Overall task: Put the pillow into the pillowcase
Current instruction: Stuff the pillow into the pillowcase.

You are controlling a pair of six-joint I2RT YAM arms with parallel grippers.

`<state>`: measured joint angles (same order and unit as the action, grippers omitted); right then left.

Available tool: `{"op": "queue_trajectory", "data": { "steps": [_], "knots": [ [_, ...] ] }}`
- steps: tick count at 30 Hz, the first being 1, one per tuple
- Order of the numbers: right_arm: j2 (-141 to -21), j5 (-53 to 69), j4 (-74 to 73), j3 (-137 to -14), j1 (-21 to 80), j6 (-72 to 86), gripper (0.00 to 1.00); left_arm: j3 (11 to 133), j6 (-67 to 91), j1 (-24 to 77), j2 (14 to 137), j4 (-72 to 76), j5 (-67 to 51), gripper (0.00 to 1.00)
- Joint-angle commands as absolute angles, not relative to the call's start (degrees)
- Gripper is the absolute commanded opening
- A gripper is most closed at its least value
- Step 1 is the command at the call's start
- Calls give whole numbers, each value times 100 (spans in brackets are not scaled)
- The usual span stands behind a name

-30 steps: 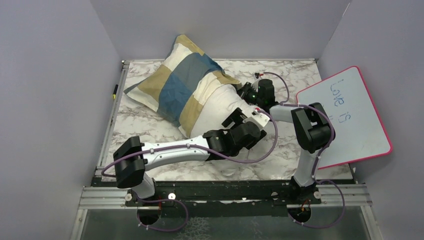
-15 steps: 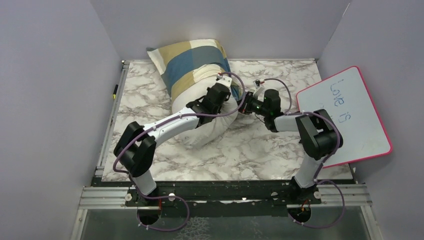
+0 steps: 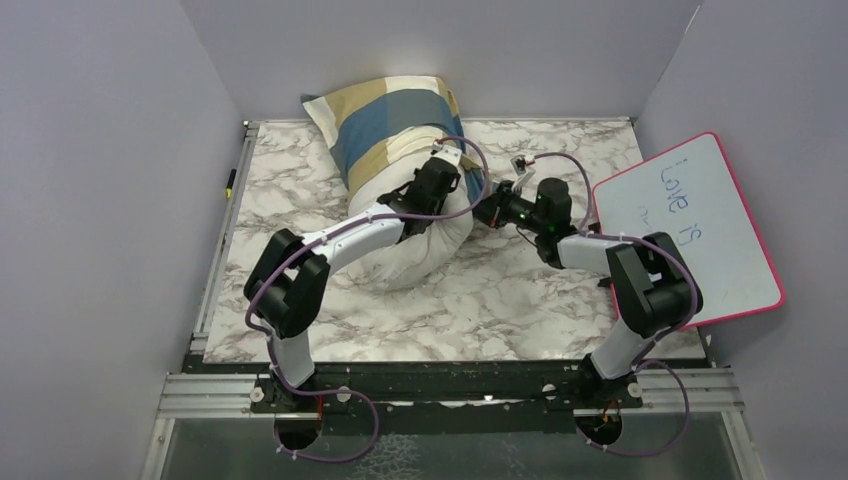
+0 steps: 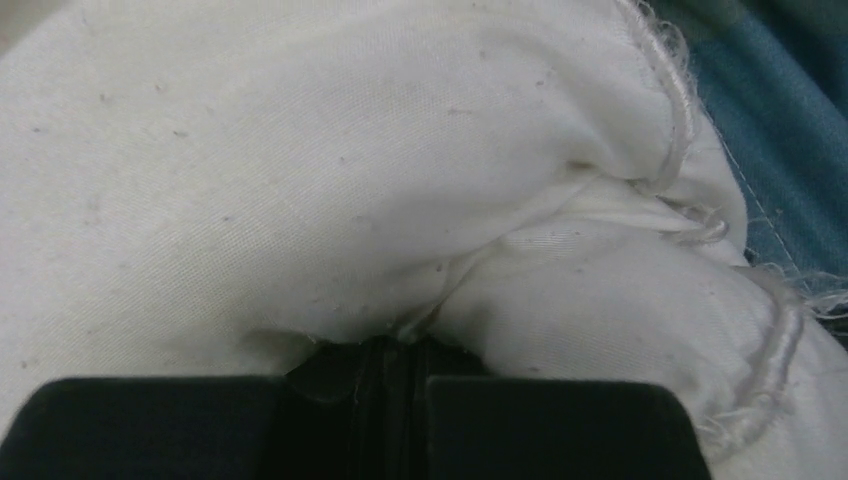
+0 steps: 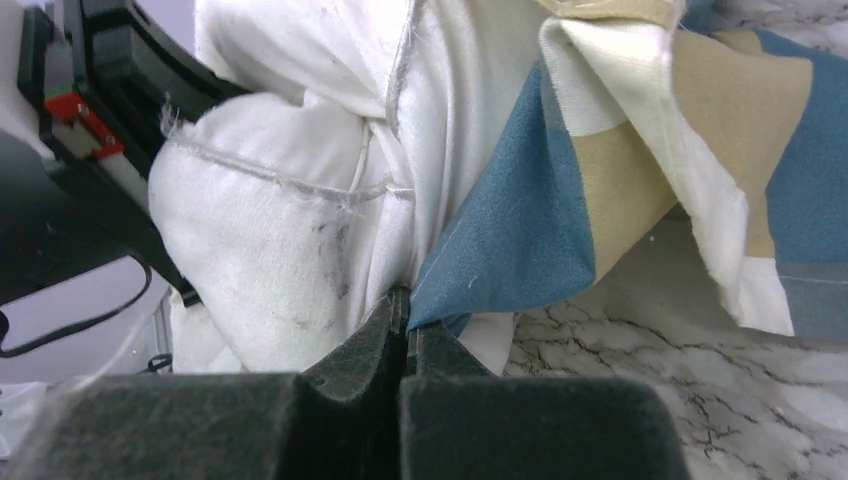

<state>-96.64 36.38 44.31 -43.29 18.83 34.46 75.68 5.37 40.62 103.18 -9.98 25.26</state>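
Note:
The pillow (image 3: pixel 415 250) is a plump off-white cushion lying in the middle of the table. Its far end sits inside the blue, tan and cream pillowcase (image 3: pixel 390 120), which leans against the back wall. My left gripper (image 3: pixel 445 190) rests on the pillow's right side, shut on a pinch of white pillow (image 4: pixel 300 180) fabric; its jaws (image 4: pixel 405 340) meet on a fold. My right gripper (image 3: pixel 482 213) is just right of it, shut (image 5: pixel 405 305) on the blue edge of the pillowcase (image 5: pixel 520 220) beside the pillow (image 5: pixel 270 250).
A pink-rimmed whiteboard (image 3: pixel 690 230) with writing lies tilted at the table's right edge. A dark pen (image 3: pixel 229 182) lies on the rail along the left edge. Grey walls close in the left, back and right sides.
My left gripper left the pillow's near end, moved up to its far right side and shut on it. Pillow and pillowcase swung from lying diagonally toward the back wall. The right gripper kept hold.

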Motion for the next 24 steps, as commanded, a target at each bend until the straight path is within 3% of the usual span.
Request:
{"op": "queue_trajectory", "data": {
  "steps": [1, 7, 12, 18, 24],
  "knots": [
    [-8785, 5081, 4957, -3990, 2108, 3485, 0, 7833, 535, 3546, 11078, -1066, 3056, 0],
    [-7912, 3602, 2987, -3218, 2101, 2671, 0, 8007, 688, 3533, 11185, -1015, 2923, 0],
    [-7662, 3046, 3573, -2449, 2103, 3071, 0, 8137, 605, 3533, 10787, -1205, 3091, 0],
    [-7564, 3665, 3015, -3615, 2124, 2859, 0, 7764, 365, 4038, 9456, -1495, 3600, 0],
    [-7680, 4338, 2634, -4682, 2951, 3057, 0, 7602, 263, 5435, 7953, -1952, 4623, 0]
  ]
}}
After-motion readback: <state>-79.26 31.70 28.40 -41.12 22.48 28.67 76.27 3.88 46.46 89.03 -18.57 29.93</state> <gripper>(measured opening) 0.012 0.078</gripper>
